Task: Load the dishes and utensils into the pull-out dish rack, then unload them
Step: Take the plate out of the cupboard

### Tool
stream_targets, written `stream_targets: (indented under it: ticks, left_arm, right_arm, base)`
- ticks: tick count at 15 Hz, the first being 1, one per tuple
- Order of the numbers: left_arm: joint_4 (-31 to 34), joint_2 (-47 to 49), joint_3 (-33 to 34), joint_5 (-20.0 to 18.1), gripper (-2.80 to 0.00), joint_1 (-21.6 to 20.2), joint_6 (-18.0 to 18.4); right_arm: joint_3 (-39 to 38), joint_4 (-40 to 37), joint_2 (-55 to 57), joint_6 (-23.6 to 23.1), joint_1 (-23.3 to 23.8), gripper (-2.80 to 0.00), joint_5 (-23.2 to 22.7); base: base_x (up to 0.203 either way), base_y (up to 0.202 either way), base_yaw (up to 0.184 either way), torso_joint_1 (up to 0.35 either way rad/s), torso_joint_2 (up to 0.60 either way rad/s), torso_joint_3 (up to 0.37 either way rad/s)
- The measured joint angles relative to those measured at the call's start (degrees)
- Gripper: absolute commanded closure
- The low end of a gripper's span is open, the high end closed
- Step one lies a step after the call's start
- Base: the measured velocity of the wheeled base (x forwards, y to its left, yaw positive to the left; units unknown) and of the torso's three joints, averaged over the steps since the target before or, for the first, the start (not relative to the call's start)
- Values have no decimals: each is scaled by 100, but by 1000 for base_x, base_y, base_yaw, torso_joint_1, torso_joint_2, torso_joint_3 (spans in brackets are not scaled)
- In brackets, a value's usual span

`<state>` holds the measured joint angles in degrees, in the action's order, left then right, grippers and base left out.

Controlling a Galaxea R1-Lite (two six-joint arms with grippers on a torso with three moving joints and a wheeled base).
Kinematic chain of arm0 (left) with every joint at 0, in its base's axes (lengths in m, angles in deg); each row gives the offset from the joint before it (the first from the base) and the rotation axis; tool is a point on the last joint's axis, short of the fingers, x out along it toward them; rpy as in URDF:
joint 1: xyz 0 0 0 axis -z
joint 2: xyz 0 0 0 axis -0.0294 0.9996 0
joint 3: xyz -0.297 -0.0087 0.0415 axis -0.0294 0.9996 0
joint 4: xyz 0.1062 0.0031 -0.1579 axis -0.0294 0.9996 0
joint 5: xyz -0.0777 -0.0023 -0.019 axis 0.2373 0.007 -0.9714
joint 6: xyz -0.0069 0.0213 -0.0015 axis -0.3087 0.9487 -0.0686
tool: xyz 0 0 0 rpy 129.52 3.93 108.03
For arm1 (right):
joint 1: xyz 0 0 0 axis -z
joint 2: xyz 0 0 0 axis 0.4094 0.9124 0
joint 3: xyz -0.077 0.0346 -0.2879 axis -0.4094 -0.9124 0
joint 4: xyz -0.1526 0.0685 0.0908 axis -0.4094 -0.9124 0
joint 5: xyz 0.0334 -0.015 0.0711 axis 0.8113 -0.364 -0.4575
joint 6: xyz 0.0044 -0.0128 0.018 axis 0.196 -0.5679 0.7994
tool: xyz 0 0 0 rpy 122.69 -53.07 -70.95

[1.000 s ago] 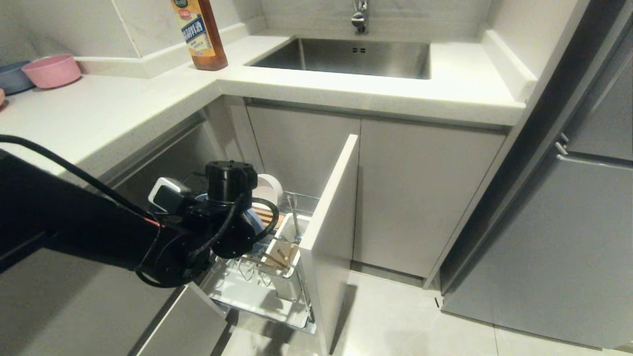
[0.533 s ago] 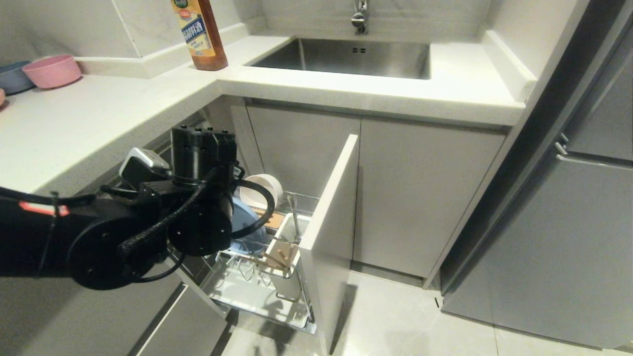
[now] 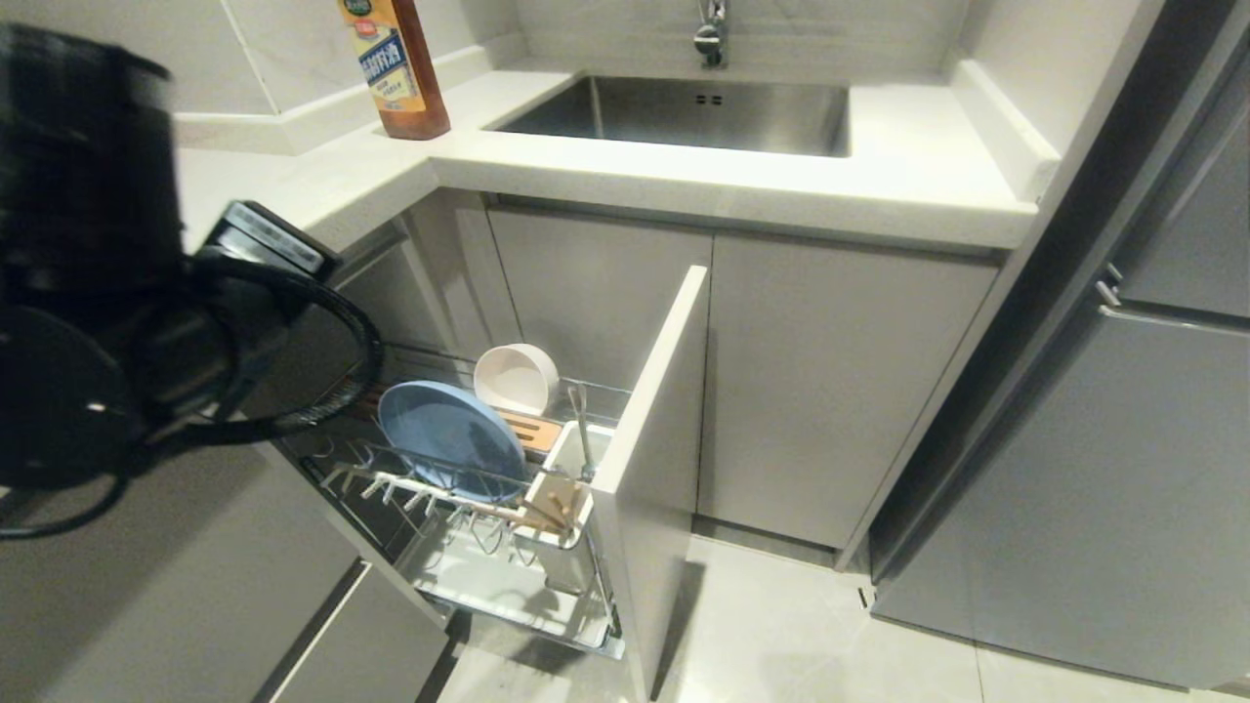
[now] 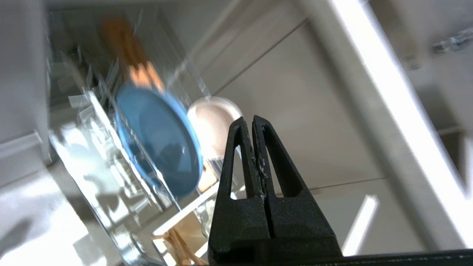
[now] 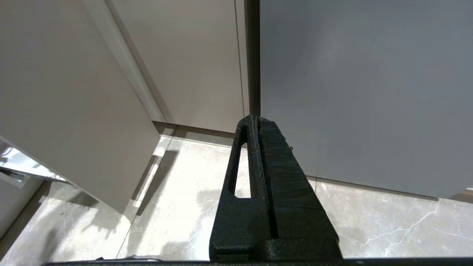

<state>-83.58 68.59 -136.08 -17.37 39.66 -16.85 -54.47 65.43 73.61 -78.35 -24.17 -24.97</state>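
- A kitchen corner here: pale counter (image 3: 322, 186) wrapping round to a steel sink (image 3: 684, 112), a brown sauce bottle (image 3: 395, 63) standing at the counter's bend, grey floor tiles below.
- Under the counter the pull-out dish rack (image 3: 493, 576) stands drawn out, its pale grey front panel (image 3: 649, 459) edge-on to the head camera.
- The light-blue plate (image 3: 449, 439) stands on edge in the wire prongs, tilted back a little.
- Just behind it, the cream-white bowl (image 3: 516, 379) sits tipped on its side, mouth facing the plate.
- The steel spoon (image 3: 582, 430) stands upright in the white utensil cup (image 3: 566, 459), handle up.
- The wooden chopsticks (image 3: 557, 508) poke out of the cup's nearer compartment, leaning.
- A slotted wooden block (image 3: 527, 430) shows between plate and cup.
- Left arm (image 3: 107, 322) looms big and dark at the head view's left edge, well up and clear of the rack.
- Left pincer (image 4: 253, 123): fingers pressed together, nothing between them, pointing toward plate and bowl from a distance.
- Right pincer (image 5: 255, 122): pressed together too, empty, hanging over the floor in front of the cabinet doors (image 5: 184, 55).
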Motion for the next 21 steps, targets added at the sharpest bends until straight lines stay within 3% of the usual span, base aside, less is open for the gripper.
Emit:
stream_targets:
  ticks: [2,5,9,11,13,15,18,21]
  left_arm:
    - [404,-592,-345,-71,0,-47,656]
    - [684,-1544,-595,-700,0,-866,1982]
    - [1421,-3315,-665,-2808,0,-2259,3778]
    - [2121,-4211,-513,-3842,0,-2829,4334]
    - [2472,-5067,118,-4490,0,-3190,4750]
    - [2412,-5835,1024,-4813,0,-3445,5196]
    - [2097,-6749,2463,-4994,0,-3651,5625]
    - [1037,-7307,4085,-5035,0,-3715,5677]
  right_arm:
    - [0,0,0,0,0,0,2]
    - [0,0,0,0,0,0,-1]
    - [0,0,0,-1,0,0,0]
    - [0,-1,0,0,0,0,2]
    - [0,0,0,0,0,0,2]
    - [0,0,0,0,0,0,2]
    - [0,0,0,0,0,0,2]
    - [0,0,0,0,0,0,0]
  base:
    - [0,0,0,0,0,0]
    - [0,0,0,0,0,0]
    - [0,0,0,0,0,0]
    - [0,0,0,0,0,0]
    - [0,0,0,0,0,0]
    - [0,0,0,0,0,0]
    - [0,0,0,0,0,0]
    - [0,0,0,0,0,0]
